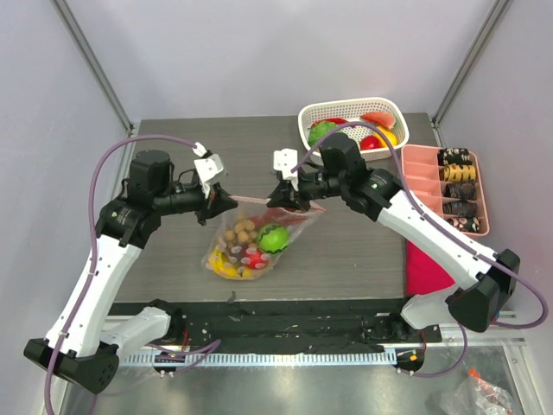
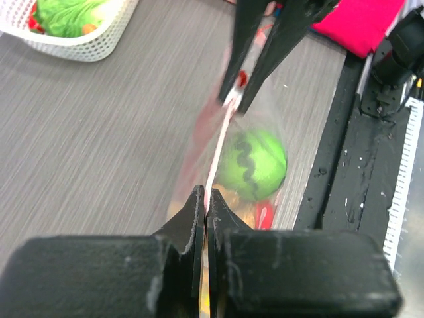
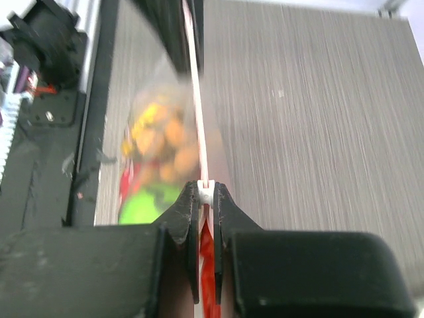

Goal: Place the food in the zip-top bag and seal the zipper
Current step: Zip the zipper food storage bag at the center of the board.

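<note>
- The clear bag (image 1: 259, 226) hangs low over the middle of the bench (image 1: 251, 147), with its pink zipper (image 1: 252, 201) pulled taut.
- The left hand (image 1: 230, 202) and right hand (image 1: 276, 198) are each clenched on the zipper.
- The wrist views show the strip edge-on. Only the top view shows both arms.
- The bag holds a green fruit (image 1: 273, 237), brown berries (image 1: 240, 232) and bananas (image 1: 226, 266).
- The basket (image 1: 354, 101) holds more toy food (image 1: 321, 131), and the tray (image 1: 419, 186) holds dark pieces (image 1: 456, 177).
</note>
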Robot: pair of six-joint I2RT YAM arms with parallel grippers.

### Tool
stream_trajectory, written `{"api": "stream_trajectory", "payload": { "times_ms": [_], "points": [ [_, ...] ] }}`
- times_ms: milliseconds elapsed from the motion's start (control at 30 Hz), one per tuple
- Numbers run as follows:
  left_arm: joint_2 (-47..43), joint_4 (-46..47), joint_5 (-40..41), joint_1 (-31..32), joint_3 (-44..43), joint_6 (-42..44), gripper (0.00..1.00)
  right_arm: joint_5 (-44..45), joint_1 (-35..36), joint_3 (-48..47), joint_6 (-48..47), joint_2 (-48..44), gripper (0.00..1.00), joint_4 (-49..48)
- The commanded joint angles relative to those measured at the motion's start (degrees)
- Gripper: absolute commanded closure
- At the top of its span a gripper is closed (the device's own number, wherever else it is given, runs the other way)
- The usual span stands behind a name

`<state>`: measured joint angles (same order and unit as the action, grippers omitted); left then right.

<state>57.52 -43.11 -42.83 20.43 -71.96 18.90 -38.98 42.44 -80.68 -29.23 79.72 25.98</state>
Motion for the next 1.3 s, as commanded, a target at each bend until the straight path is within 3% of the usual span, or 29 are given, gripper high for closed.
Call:
{"api": "stream_trajectory", "payload": {
  "times_ms": [0,367,833,1000,1033,1067,1133,1167,1267],
  "points": [
    [-1.27,4.08,0.73,-3.20,-2.83,-2.72,1.00,3.03,-4.73,4.48,-3.20,-6.24,0.99,7.59],
    [-1.09,7.52,3.19,-5.31,-1.69,-6.15,1.00,3.83,-13.51,11.16,-8.90,-13.36,0.99,15.50],
    [-1.00,7.34,3.10,-7.42,-1.60,-6.77,1.00,4.18,-21.16,12.83,-19.72,-14.95,0.99,25.44],
    [-0.31,5.24,-1.54,-7.42,-1.86,-4.83,1.00,-0.30,-21.17,9.76,-16.39,-13.72,0.99,24.65],
    [0.14,4.97,-3.12,-7.42,-2.13,-5.35,0.96,-1.18,-21.17,9.15,-14.64,-13.28,0.99,23.08],
    [0.49,4.10,-3.75,-7.24,-2.48,-5.80,0.73,-2.49,-21.17,7.92,-10.97,-13.02,0.99,22.20],
    [1.19,3.56,-5.15,-6.72,-3.88,-5.19,0.50,-4.08,-20.73,6.51,-7.96,-12.40,0.99,20.44],
    [1.19,3.39,-4.90,-6.02,-4.23,-4.49,0.30,-4.87,-19.68,5.55,-5.42,-12.22,0.99,19.91],
    [1.54,3.39,-1.13,-1.10,-5.55,-1.15,0.18,-4.62,-16.44,5.80,-2.33,-13.36,0.99,16.48]
  ]
}}
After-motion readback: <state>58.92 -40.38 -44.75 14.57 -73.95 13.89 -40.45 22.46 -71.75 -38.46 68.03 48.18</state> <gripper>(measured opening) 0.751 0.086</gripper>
